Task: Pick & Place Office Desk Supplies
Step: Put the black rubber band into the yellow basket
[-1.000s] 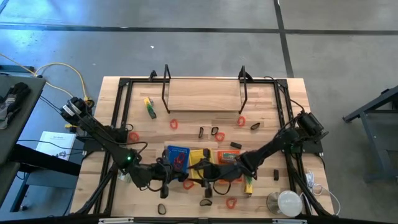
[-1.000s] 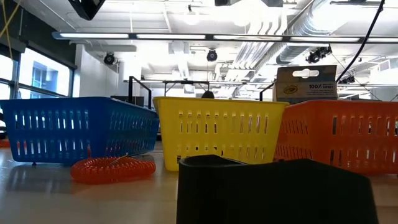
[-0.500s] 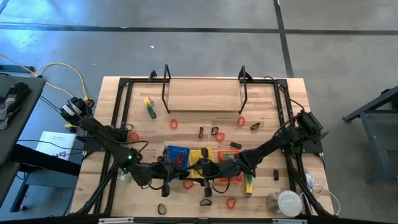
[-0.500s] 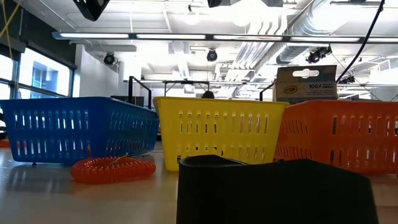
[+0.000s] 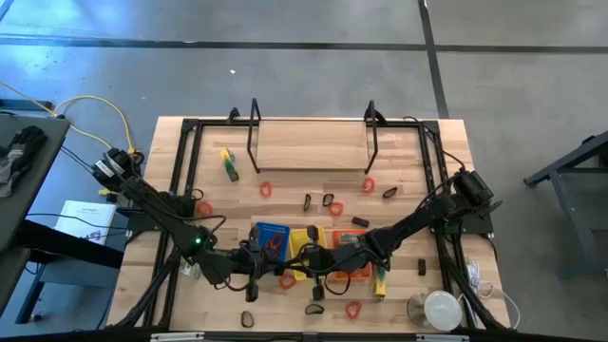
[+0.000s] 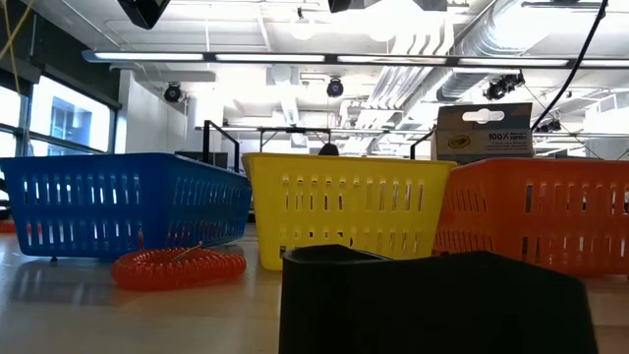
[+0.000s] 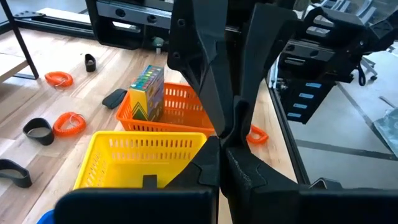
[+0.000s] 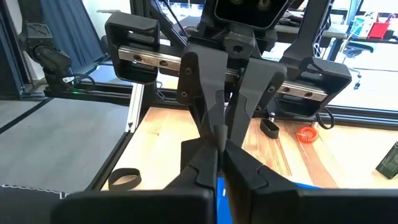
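Three trays stand in a row at the table's middle: blue (image 5: 271, 236), yellow (image 5: 306, 239) and orange (image 5: 353, 241). The orange tray (image 7: 163, 112) holds a colourful box (image 7: 149, 90). Loose supplies lie around them: red loops (image 5: 266, 190) (image 5: 353, 309), black loops (image 5: 328, 201) (image 5: 249, 318) and a yellow-green piece (image 5: 228, 163). My left gripper (image 7: 222, 148) is shut on a thin black piece, near the blue tray's near side (image 5: 258, 274). My right gripper (image 8: 219, 135) is shut on the same thin black piece, over the yellow tray (image 5: 323, 258).
A black wire rack (image 5: 313, 142) stands at the far edge and a round white object (image 5: 442, 309) at the near right corner. In the low view a red coil (image 6: 177, 265) lies before the blue tray (image 6: 118, 202), and a black block (image 6: 432, 300) fills the foreground.
My right gripper has closed over the yellow tray. The trays and loose supplies have stayed in place.
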